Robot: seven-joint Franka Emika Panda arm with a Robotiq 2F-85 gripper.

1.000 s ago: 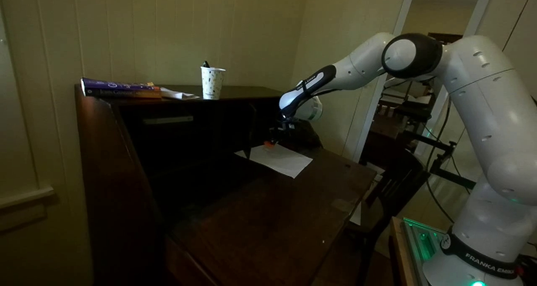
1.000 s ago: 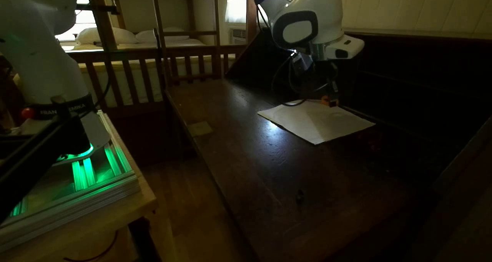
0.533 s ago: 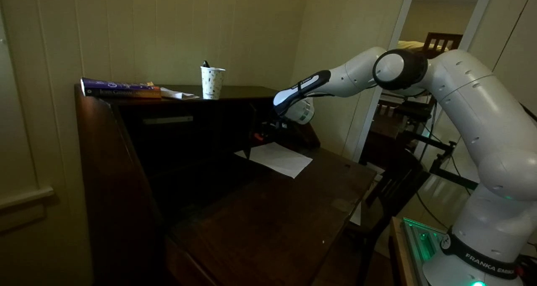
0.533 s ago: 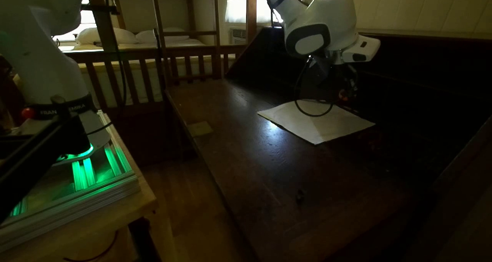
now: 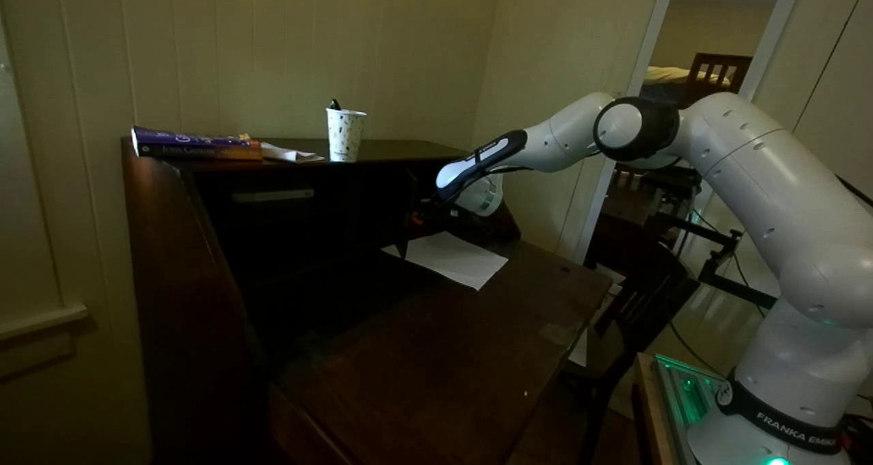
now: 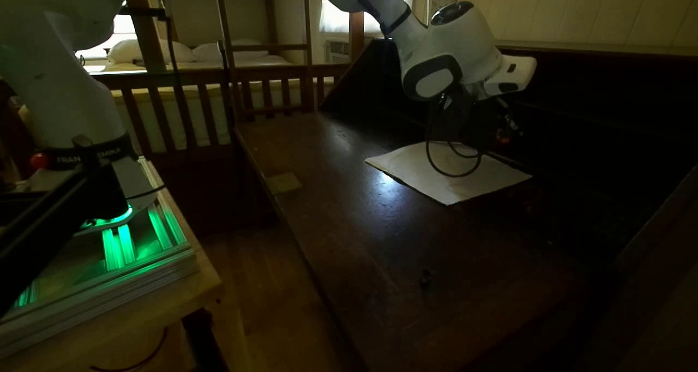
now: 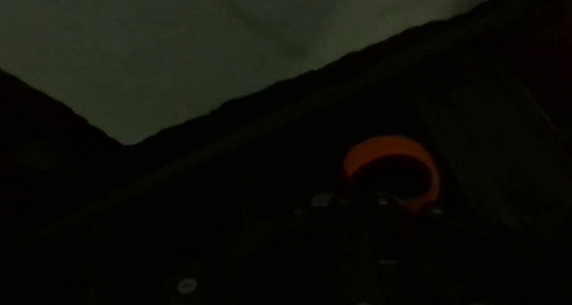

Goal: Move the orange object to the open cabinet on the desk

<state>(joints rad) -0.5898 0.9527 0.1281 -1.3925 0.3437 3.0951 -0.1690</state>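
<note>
In an exterior view I'm seeing the dark brown slant-front desk [image 5: 436, 363] taking up the most room. My Panda arm [image 5: 757, 165] is standing beyond the desk's front edge and arching across to the back edge. Along that back edge the open cabinet [image 5: 293, 247] is sitting in deep shadow, its inside barely showing. The white sheet of paper [image 5: 457, 257] is lying near the back edge, toward the corner by the slanted side panel [image 6: 360, 88]. My Robotiq gripper [image 6: 510, 130] is hanging just past the paper, near the back edge and above the surface. At the end corner of the top ledge [image 5: 402, 150], a purple-and-orange book-like thing [image 5: 198, 144] is resting; one volume or two, I can't tell. By the ledge's front edge, the speckled paper cup [image 5: 346, 136] is standing upright. The orange ring [image 7: 391, 145] is hovering by the cabinet in both exterior views, and I'm pinching it at the gripper's tips, though darkness is hiding the exact contact. Whether it's crossing into the cabinet, I can't tell.
</note>
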